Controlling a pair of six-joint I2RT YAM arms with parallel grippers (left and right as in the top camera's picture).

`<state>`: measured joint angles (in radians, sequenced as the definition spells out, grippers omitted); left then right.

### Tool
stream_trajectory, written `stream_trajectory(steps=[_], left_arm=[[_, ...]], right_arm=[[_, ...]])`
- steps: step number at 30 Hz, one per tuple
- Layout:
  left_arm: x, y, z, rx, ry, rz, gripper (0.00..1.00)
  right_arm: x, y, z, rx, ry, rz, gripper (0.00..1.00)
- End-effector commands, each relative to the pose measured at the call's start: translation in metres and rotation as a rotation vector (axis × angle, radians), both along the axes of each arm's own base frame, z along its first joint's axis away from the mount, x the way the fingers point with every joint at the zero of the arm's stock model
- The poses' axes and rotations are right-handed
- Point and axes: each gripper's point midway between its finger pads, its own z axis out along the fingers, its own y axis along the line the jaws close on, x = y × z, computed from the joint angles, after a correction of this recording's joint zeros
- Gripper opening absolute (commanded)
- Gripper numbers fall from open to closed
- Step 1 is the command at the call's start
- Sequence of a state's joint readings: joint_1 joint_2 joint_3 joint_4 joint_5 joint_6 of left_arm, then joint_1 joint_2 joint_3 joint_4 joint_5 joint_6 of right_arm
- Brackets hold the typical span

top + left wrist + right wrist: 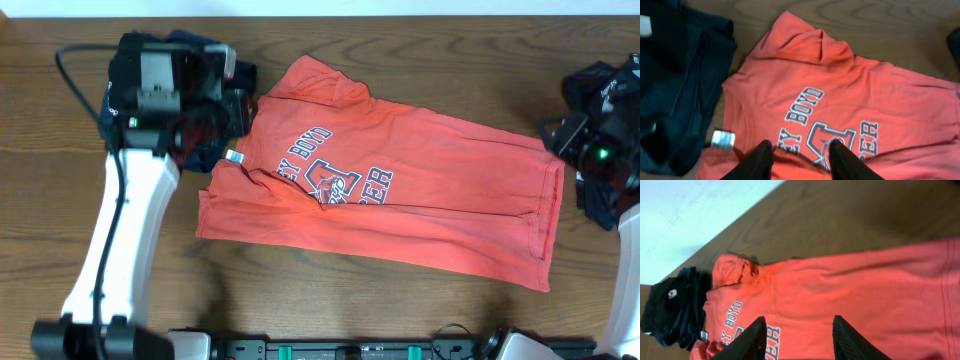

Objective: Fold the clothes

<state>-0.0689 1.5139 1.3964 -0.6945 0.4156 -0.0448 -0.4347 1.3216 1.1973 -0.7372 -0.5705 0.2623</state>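
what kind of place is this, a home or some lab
Probably a robotics lab bench, not a home: a left arm and right arm mounted at a wooden table, an orange-red T-shirt spread flat, dark garments heaped beside it.

Orange-red T-shirt [420, 190]: one, desk centre. Dark garment heaps: two, namely the corner heap [680, 100] at the far left corner and the edge heap [598, 205] at the right edge; pieces per heap not countable. Grippers: two, left gripper [801, 160] and right gripper [800, 340]
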Motion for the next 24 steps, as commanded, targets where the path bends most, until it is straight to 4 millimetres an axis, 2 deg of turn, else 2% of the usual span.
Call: stream_trajectory(steps=[1,3,6,9,11,18,22,24], left_arm=[[0.019,-0.002,-0.022,0.019,0.083,-0.009,0.47],[0.017,-0.002,-0.037,0.029,0.163,-0.015,0.52],[0.003,0.005,-0.069,0.084,0.29,-0.027,0.65],[-0.005,0.031,-0.106,0.227,0.407,0.036,0.66],[-0.012,0.035,-0.123,0.254,0.472,0.038,0.66],[-0.032,0.056,-0.164,0.381,0.641,0.057,0.66],[-0.035,0.061,-0.178,0.415,0.684,0.051,0.65],[-0.036,0.061,-0.184,0.425,0.695,0.023,0.6]], right_arm=[[0.014,0.002,0.004,0.001,0.018,0.002,0.42],[0.015,0.007,-0.001,0.009,0.04,0.015,0.43],[0.01,0.011,-0.012,0.009,0.083,0.043,0.43],[0.003,0.013,-0.019,-0.007,0.116,0.066,0.46],[0.0,0.01,-0.023,-0.019,0.142,0.051,0.47],[-0.011,0.009,-0.032,-0.021,0.206,0.038,0.48],[-0.015,0.005,-0.037,-0.042,0.235,0.019,0.49],[-0.016,0.005,-0.037,-0.04,0.236,0.019,0.49]])
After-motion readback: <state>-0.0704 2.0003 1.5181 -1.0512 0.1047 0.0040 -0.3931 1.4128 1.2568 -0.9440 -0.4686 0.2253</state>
